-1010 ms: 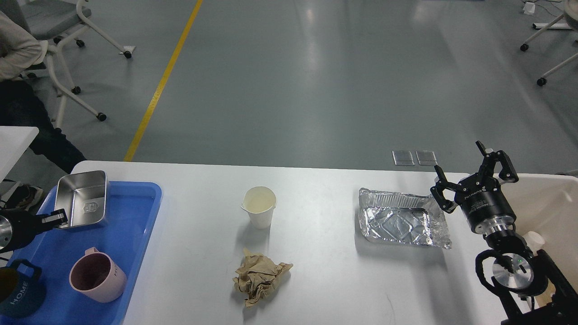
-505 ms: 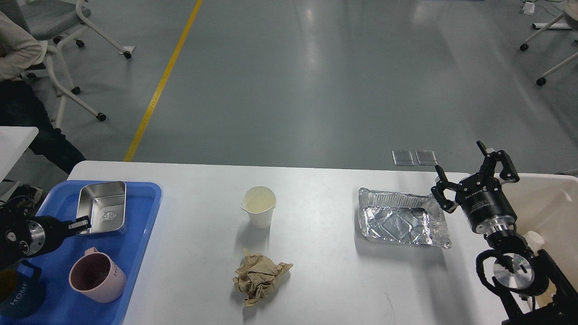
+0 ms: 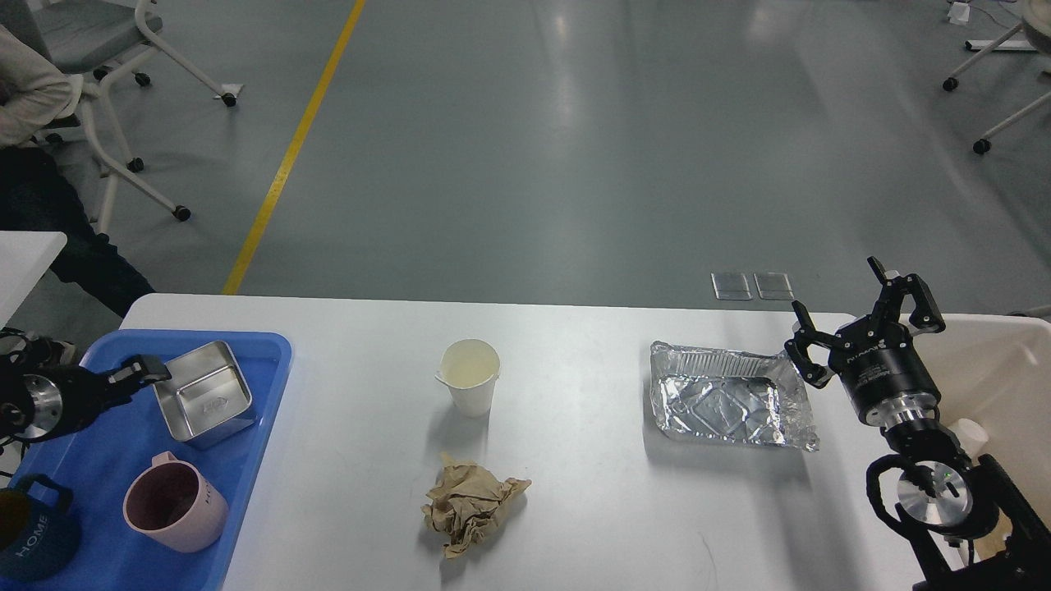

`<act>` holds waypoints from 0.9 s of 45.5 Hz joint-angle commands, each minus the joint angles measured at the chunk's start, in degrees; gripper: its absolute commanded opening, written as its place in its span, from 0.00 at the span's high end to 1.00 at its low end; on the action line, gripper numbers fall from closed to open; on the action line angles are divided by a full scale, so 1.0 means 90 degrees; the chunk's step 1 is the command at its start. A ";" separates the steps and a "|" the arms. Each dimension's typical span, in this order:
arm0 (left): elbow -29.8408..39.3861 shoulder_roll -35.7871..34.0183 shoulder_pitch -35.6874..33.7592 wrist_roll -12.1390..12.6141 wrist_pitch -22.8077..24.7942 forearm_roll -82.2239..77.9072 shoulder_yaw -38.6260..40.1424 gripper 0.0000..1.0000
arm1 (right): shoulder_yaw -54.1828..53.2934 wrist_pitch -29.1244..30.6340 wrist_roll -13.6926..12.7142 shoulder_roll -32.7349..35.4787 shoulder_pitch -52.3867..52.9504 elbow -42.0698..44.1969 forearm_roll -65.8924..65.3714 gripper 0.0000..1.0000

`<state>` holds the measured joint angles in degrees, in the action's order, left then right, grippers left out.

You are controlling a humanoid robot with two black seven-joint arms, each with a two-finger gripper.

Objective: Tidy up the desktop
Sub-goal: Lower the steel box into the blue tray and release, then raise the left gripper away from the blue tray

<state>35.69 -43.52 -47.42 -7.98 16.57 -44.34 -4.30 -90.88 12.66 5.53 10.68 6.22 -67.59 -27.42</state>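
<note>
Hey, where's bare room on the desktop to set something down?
On the desktop: a wide patch between the paper cup and foil tray, and another between the blue tray and the cup. The near-right, below the foil tray, is bare too. The blue tray is crowded.

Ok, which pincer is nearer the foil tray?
Right. The right pincer hovers open just off the foil tray's far right corner; the left pincer is far left, at the steel container.
</note>
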 commanded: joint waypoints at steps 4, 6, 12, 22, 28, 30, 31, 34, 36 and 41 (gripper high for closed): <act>0.0857 -0.0876 0.0015 0.0018 0.0405 0.0132 0.1210 0.06 | 0.0000 -0.0010 -0.0009 -0.0014 0.0012 0.0000 0.0000 0.00; 0.1208 -0.1130 0.0025 0.0008 0.0366 0.0161 0.1463 0.06 | 0.0000 -0.0010 -0.0009 -0.0014 0.0021 0.0000 0.0000 0.00; 0.1854 -0.1600 0.0181 0.0037 0.0122 0.1047 0.2323 0.06 | 0.0000 -0.0020 0.0001 -0.0024 0.0021 -0.0010 0.0000 0.00; 0.2986 -0.1912 0.0474 0.0027 -0.0854 0.3011 0.2832 0.06 | 0.0000 -0.0020 -0.0009 0.0054 0.0002 -0.0010 0.0000 0.00; 0.4070 -0.1922 0.0757 -0.0002 -0.1860 0.3432 0.2861 0.05 | 0.0010 -0.0030 -0.0009 0.0190 0.0002 -0.0039 0.0000 0.00; 0.4372 -0.1903 0.0835 -0.0021 -0.2065 0.3481 0.2900 0.05 | 0.0020 -0.0030 -0.0028 0.0239 0.0012 -0.0039 0.0000 0.00; 0.4519 -0.1884 0.0874 -0.0041 -0.2163 0.3481 0.2939 0.05 | 0.0020 -0.0030 -0.0028 0.0269 0.0012 -0.0039 -0.0009 0.00; 0.4987 -0.1806 0.1001 -0.0254 -0.2591 0.3501 0.3143 0.05 | 0.0146 -0.0030 -0.0028 0.0444 -0.0018 -0.0039 -0.0145 0.00; 0.5193 -0.1737 0.1079 -0.0402 -0.2856 0.3510 0.3241 0.05 | 0.0273 -0.0030 -0.0028 0.0571 -0.0018 -0.0039 -0.0234 0.00; 0.5584 -0.1552 0.1265 -0.0734 -0.3306 0.3540 0.3563 0.05 | 0.0469 -0.0030 -0.0038 0.0854 -0.0008 -0.0039 -0.0254 0.00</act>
<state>82.19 -59.09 -37.76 -11.69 -8.90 -12.70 24.95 -88.45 12.39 5.26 15.86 6.09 -67.94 -29.26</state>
